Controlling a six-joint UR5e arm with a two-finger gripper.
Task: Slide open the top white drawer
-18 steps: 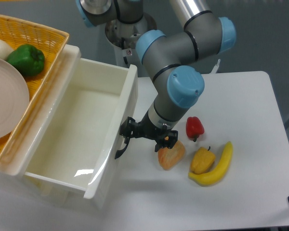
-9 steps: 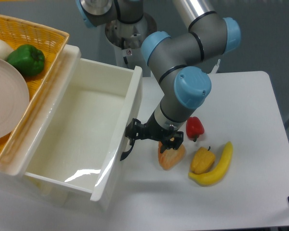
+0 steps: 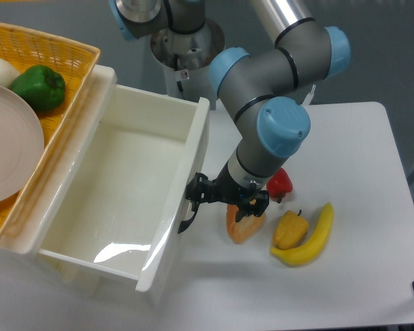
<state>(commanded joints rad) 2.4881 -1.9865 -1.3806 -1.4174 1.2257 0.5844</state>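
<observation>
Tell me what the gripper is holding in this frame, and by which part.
The gripper is open and holds nothing; its left finger is at the front panel of the top white drawer; the drawer is pulled well out.

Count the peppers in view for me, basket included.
3: green pepper in the basket; red pepper and yellow pepper on the table, right of the arm. None seen in the open drawer.

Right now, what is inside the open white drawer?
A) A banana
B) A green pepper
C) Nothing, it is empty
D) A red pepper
C: the drawer shows only its bare white floor; the banana and red pepper lie on the table, and the green pepper sits in the basket.
</observation>
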